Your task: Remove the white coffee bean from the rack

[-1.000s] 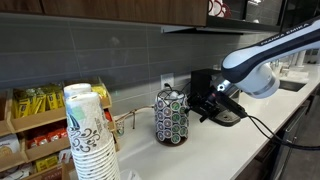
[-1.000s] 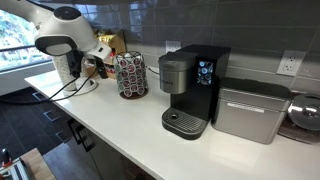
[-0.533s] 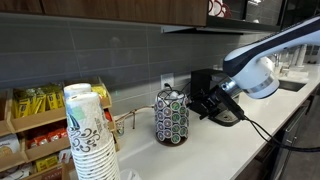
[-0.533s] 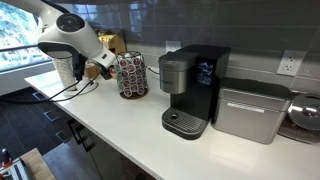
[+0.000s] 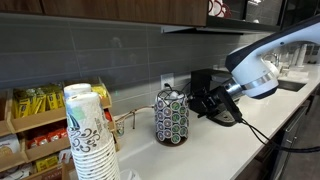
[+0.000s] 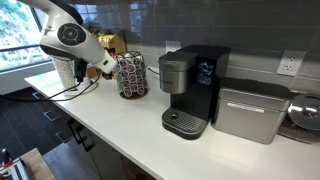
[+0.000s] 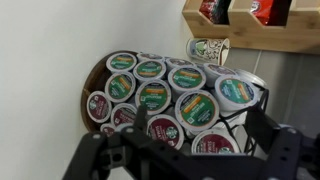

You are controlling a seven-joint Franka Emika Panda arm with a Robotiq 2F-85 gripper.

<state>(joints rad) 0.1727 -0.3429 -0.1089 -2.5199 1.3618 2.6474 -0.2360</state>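
The rack is a dark wire carousel full of pods with round green, white and dark red lids; it stands on the white counter and also shows in an exterior view. A small pale cap on its top looks like the white coffee bean; I cannot make it out clearly elsewhere. My gripper is open and empty, level with the rack's side and a short way off. In the wrist view the rack fills the picture lying sideways, between my open fingers.
A wooden shelf of yellow packets and a tall paper-cup stack stand beyond the rack. A black coffee machine and a grey box appliance stand on the counter on the rack's other side. A cable trails from my wrist.
My gripper has moved a little closer to the rack's side, still open. The rack and pods have not moved.
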